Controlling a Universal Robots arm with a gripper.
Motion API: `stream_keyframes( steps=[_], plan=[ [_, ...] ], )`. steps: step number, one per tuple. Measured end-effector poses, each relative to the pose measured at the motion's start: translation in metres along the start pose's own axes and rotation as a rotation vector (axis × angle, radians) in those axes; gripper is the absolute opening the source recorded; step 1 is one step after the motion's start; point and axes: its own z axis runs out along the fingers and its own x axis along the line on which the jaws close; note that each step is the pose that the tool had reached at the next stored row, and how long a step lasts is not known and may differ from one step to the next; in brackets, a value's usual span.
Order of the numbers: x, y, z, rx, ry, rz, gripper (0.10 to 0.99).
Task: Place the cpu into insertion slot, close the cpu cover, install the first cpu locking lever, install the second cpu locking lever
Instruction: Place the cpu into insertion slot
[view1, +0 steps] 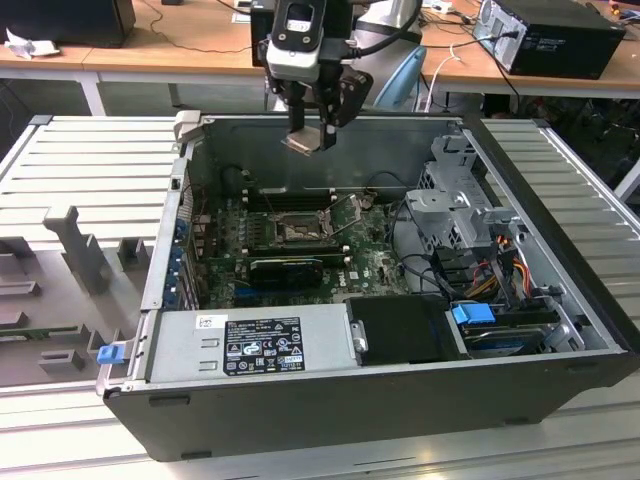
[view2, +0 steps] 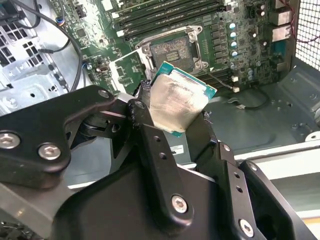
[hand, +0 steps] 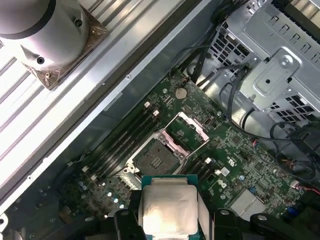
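The cpu (view2: 177, 97), judged light, stiff and fragile, is clamped by opposite edges in the gripper (view2: 171, 114), with the insertion slot (view1: 297, 232) at 6 o'clock in the exterior view.

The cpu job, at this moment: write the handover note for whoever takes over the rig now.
Gripper: shut on the cpu, held by its edges above the open computer case, metal top showing in both wrist views.
Insertion slot: empty, on the board below the chip.
Cpu cover: swung open beside the slot.
Done: the cpu is picked up and over the case.
Left: all four steps; the chip is not seated, the cover is not closed and neither lever step is done.
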Motion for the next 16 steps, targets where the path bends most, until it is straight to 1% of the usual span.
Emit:
stream_keyframes(
  steps=[1, 5, 8, 10, 16],
  plan=[
    [0.0000, 0.0000, 0.0003, -0.001, -0.0026, 0.031, 0.525],
    [0.0000, -0.0001, 0.0012, -0.002, -0.0102, 0.118, 0.525],
    [0.0000, -0.0001, 0.0016, -0.003, -0.0147, 0.170, 0.525],
    [0.0000, -0.0002, 0.0017, -0.003, -0.0165, 0.191, 0.525],
    [-0.0001, -0.0002, 0.0026, -0.006, -0.0264, 0.306, 0.525]
  ],
)
